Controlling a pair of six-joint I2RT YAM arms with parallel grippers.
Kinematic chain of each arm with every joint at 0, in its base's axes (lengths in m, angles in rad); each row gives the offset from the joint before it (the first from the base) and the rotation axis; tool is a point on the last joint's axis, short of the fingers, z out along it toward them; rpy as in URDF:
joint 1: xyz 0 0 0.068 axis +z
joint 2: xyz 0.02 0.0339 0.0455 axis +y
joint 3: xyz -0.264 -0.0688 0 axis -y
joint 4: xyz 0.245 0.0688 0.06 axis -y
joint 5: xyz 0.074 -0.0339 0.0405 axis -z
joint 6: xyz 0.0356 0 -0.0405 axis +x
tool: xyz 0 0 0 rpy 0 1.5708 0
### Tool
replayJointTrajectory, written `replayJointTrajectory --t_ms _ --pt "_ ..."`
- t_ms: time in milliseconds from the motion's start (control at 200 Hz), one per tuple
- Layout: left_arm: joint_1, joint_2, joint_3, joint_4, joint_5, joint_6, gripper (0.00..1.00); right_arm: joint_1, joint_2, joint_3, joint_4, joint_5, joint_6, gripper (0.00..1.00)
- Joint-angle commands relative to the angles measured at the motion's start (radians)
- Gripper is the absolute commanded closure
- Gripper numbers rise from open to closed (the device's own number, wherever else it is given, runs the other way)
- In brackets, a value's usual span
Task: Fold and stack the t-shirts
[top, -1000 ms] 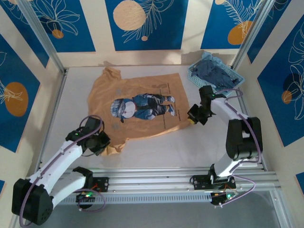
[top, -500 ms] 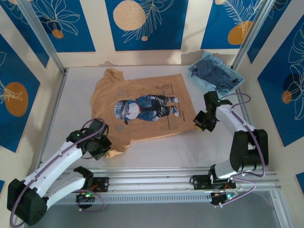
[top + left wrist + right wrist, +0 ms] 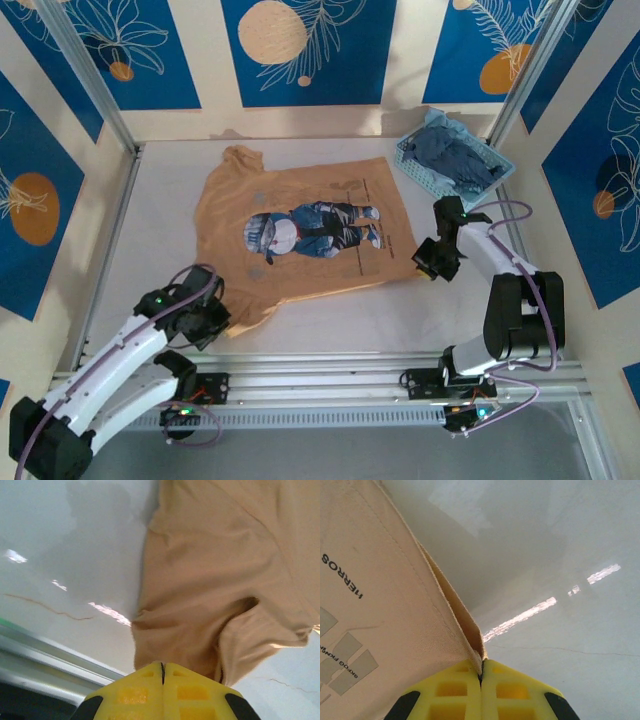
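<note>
The tan-orange t-shirt (image 3: 300,230) lies spread on the white table, its blue cartoon figure facing up. At its near left corner my left gripper (image 3: 213,320) is shut on bunched cloth. In the left wrist view the yellow fingertips (image 3: 162,666) meet at the edge of the tan fabric (image 3: 215,580). My right gripper (image 3: 428,258) is shut on the shirt's right hem corner. The right wrist view shows the folded hem (image 3: 455,610) pinched between the closed tips (image 3: 481,666). The slate-blue t-shirt (image 3: 455,156) lies crumpled in the basket.
The light blue lattice basket (image 3: 409,160) stands at the back right, close behind the right arm. Aluminium rails (image 3: 350,375) run along the near edge and metal posts frame the sides. Bare white table (image 3: 330,315) shows in front of the shirt.
Both grippers have moved with the tan-orange shirt: the left one toward the near edge, the right one further right. The shirt has slid right and lies flatter.
</note>
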Motion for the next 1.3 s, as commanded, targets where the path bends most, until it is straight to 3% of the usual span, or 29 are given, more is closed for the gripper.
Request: replayJointTrajectory --t_ms 0,170,340,415,515,610,780,1095,1295 --pt "-0.027 0.061 -0.003 0.122 0.089 -0.016 1.00 -0.028 0.023 -0.020 -0.009 0.002 -0.010 1.00" --pt "-0.060 0.147 0.020 0.177 0.141 0.015 1.00 -0.063 0.061 0.000 -0.016 -0.001 -0.016 1.00" --pt "-0.065 0.108 0.084 0.043 0.127 0.040 0.42 -0.095 0.048 0.014 -0.060 0.045 0.019 0.96" --pt "-0.053 0.075 0.153 -0.058 0.035 0.072 0.35 -0.089 0.002 0.025 -0.074 0.050 0.034 0.80" --pt "0.044 0.097 0.186 -0.059 -0.005 0.109 0.38 -0.040 -0.063 0.056 -0.075 0.041 0.054 0.67" --pt "0.174 0.195 0.158 0.093 0.057 0.127 0.52 0.036 -0.037 0.098 -0.049 0.003 0.052 0.67" --pt "0.289 0.517 0.245 0.241 0.042 0.223 0.68 0.129 0.072 0.150 0.027 -0.053 0.060 0.73" --pt "0.442 0.952 0.530 0.226 0.025 0.456 0.76 0.142 0.409 0.334 0.008 -0.119 0.022 0.79" --pt "0.491 1.180 0.791 0.211 0.087 0.555 0.76 0.147 0.657 0.571 -0.100 -0.129 0.032 0.79"
